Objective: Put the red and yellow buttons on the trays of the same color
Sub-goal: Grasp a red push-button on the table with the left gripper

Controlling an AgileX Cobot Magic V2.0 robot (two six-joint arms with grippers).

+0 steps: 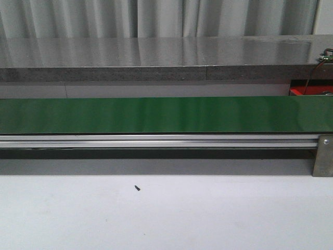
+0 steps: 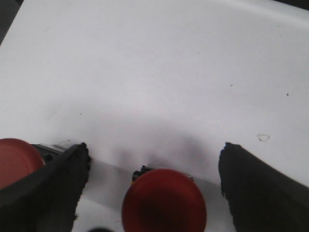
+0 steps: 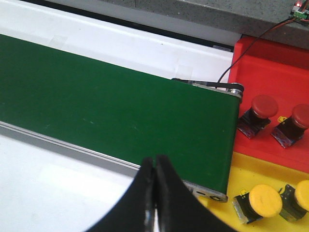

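A red button (image 2: 164, 202) sits on the white worktop (image 2: 159, 82) directly between the left gripper (image 2: 153, 169)'s spread jaws, while the right gripper (image 3: 155, 193)'s jaws are pressed together over the green conveyor belt (image 3: 111, 111).

In front of me hangs a pale grey pleated curtain (image 1: 156, 18) that covers the whole back wall. Below it runs a long grey speckled stone counter (image 1: 156, 58) with a shiny top, which reflects the folds of the curtain in soft light. Nearer to me lies the flat white table surface (image 1: 208, 219). It carries one small dark speck (image 1: 137, 188) and is evenly lit.
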